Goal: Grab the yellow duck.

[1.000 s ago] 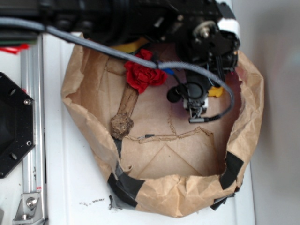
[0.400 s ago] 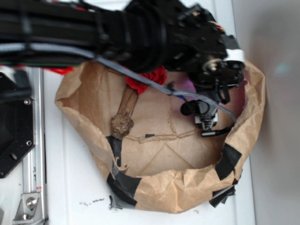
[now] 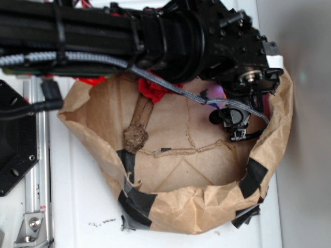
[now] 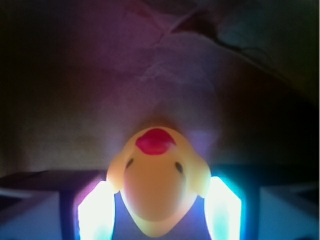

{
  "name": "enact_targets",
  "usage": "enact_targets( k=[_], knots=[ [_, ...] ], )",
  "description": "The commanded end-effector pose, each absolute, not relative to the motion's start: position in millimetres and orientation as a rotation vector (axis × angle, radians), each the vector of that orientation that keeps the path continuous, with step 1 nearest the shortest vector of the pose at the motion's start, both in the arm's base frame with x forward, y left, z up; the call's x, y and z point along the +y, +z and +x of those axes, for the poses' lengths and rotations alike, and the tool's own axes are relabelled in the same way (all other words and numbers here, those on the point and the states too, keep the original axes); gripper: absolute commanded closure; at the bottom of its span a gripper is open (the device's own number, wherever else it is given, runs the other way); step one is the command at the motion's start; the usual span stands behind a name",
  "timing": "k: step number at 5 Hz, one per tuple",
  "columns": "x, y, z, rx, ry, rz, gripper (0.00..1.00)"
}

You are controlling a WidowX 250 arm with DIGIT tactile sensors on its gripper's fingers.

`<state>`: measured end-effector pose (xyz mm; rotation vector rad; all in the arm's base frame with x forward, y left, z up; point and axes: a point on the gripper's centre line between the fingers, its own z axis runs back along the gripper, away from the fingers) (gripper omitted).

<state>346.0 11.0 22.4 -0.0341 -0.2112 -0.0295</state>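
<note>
The yellow duck point(image 4: 156, 175) fills the lower middle of the wrist view, its red beak pointing away from me, over the brown paper floor of the bag. My gripper point(image 4: 159, 189) has one glowing finger point(image 4: 97, 210) against each side of the duck, so it is shut on it. In the exterior view the gripper point(image 3: 235, 126) is low inside the right part of the paper bag point(image 3: 207, 209), and the arm hides the duck.
A red flower point(image 3: 154, 92) shows partly under the arm, with a brown stem ending in a brown clump point(image 3: 135, 137). The bag's crumpled walls carry black tape point(image 3: 253, 178). A metal rail point(image 3: 36, 155) and black plate point(image 3: 13, 139) lie at left.
The arm has swung right and toward the bag's right wall, now covering the duck and most of the flower in the exterior view. The bag's walls have shifted.
</note>
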Motion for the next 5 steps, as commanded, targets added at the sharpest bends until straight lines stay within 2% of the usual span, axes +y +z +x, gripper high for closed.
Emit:
enact_targets(
  k=[1,2,3,4,5],
  knots=[
    [8,29,351,-0.250,-0.062,-0.040,1.00],
    [7,29,349,-0.248,-0.064,-0.038,1.00],
    [0,43,338,-0.261,-0.111,-0.100,1.00],
    [-20,83,315,-0.327,-0.188,-0.185,1.00],
    [-33,111,297,-0.352,-0.212,-0.179,1.00]
  ],
)
